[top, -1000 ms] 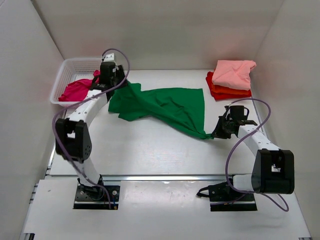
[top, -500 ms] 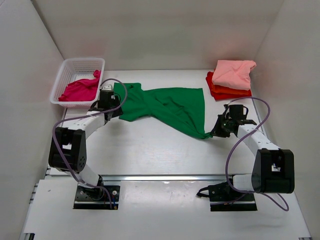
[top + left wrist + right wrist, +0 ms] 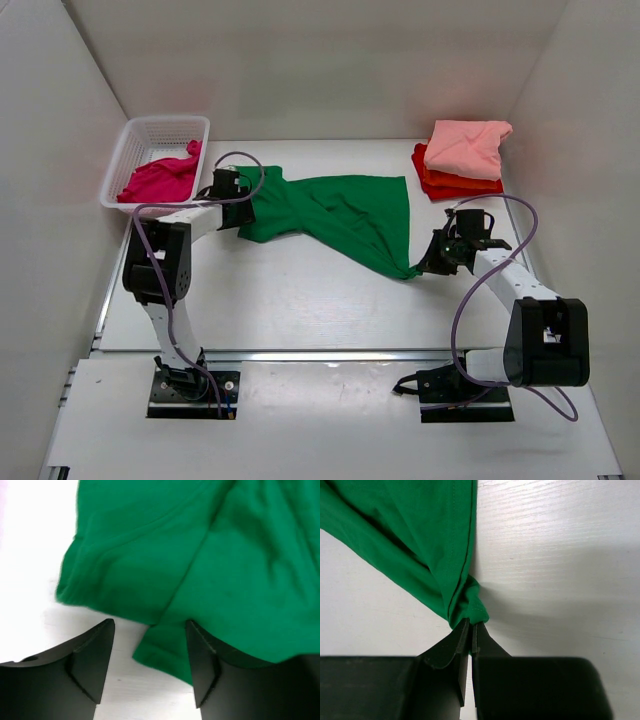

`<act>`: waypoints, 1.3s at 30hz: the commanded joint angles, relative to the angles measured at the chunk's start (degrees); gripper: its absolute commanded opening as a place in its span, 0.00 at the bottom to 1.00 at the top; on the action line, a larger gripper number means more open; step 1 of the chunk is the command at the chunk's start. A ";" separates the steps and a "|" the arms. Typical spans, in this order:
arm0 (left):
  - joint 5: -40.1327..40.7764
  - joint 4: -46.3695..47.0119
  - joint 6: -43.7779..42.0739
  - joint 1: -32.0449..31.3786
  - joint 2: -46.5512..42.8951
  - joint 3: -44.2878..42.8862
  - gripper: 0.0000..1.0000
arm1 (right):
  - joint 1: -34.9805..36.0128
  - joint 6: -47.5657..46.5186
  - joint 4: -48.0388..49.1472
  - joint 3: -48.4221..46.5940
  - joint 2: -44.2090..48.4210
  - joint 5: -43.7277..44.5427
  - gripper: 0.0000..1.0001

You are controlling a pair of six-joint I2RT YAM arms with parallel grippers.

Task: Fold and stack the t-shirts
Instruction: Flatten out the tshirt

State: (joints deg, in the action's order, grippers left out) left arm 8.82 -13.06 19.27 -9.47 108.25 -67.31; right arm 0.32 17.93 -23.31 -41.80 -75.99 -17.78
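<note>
One green t-shirt [image 3: 340,215]: right hand [image 3: 471,627] pinches its corner; left hand [image 3: 149,624] apparently gapes loose.

Spread shirt [image 3: 340,215] centre; basket [image 3: 118,160] w/ 2nd shirt [image 3: 158,180] back-left; shirt stack [image 3: 462,158] back-right.

Green t-shirt [image 3: 335,215] rumpled mid-table, one corner drawn to a point at 4 o'clock. Magenta t-shirt [image 3: 158,181] crumpled in basket [image 3: 150,128], 10 o'clock. Salmon pink t-shirt [image 3: 466,146] folded atop orange-red t-shirt [image 3: 455,184], 2 o'clock.
</note>
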 commanded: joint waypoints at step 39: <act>-15.23 -18.20 9.92 2.61 -41.35 -3.84 0.00 | -10.15 5.61 1.60 -9.78 12.35 -11.56 0.00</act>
State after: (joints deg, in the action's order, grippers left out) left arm -3.66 -29.12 27.40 -9.78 75.18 -62.76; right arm -8.10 20.86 -23.92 -46.81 -67.70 -25.04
